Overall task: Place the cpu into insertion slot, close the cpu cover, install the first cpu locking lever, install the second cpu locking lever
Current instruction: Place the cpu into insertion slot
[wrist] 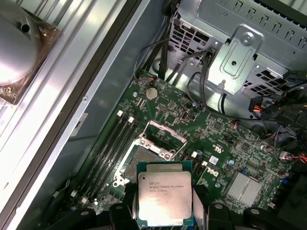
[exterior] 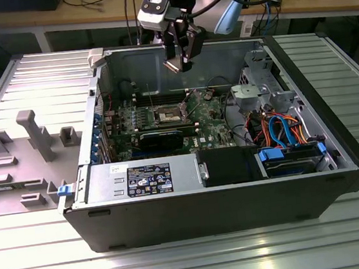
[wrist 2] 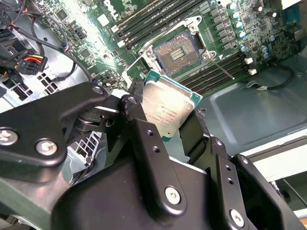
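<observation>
We hold the cpu [wrist 2: 170,108] with fingers [wrist 2: 144,139] clamped on its edges, above the open insertion slot [wrist 2: 180,50]; memory slots [wrist 2: 144,19] flank it, with the drive cage [wrist: 240,52] and cables [exterior: 276,127] close by.

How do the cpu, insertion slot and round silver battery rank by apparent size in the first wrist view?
1. cpu, nearest the camera, so its lead is unsure
2. insertion slot, partly behind it
3. round silver battery, clearly smallest
</observation>
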You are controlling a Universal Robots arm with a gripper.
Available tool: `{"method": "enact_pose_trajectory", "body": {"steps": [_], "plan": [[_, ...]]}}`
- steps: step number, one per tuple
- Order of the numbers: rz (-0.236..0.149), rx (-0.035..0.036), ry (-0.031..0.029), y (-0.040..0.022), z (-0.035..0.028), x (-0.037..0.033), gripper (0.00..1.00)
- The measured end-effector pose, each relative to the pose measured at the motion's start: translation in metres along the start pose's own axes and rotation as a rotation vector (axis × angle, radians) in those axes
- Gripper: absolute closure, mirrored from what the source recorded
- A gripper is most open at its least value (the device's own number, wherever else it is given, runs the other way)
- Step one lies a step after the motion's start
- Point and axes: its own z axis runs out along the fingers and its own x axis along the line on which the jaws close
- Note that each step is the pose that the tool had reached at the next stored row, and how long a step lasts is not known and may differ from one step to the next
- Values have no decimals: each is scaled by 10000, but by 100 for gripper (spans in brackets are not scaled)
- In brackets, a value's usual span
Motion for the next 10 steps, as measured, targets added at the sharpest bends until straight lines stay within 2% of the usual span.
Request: {"method": "enact_pose_trajectory", "body": {"steps": [10], "plan": [[158,2,-7,0,0,0,45]]}}
